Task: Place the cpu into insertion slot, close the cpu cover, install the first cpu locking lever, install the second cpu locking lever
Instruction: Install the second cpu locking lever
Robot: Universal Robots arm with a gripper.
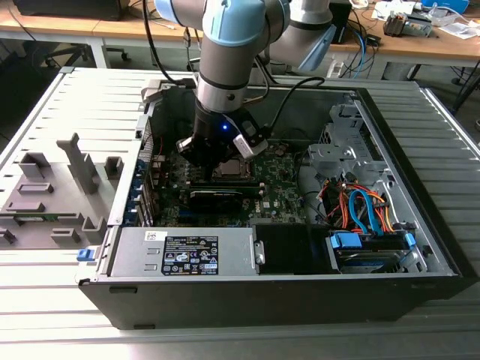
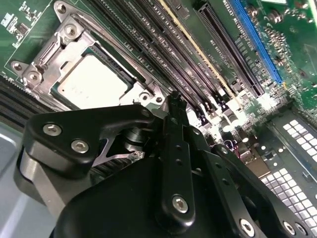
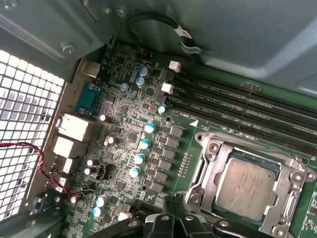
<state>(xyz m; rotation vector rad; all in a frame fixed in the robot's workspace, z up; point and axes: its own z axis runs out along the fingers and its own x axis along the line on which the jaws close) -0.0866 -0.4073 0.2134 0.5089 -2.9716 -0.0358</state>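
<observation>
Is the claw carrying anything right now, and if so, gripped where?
Nothing is held. The claw is shut with nothing between its fingertips, beside the socket where the cpu already sits under the closed cpu cover.

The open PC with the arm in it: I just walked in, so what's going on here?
A robot arm reaches into the open computer case, its gripper hanging just above the board beside the slot. The cpu already sits in the slot, and the cover lies shut around it. The gripper holds nothing.
</observation>
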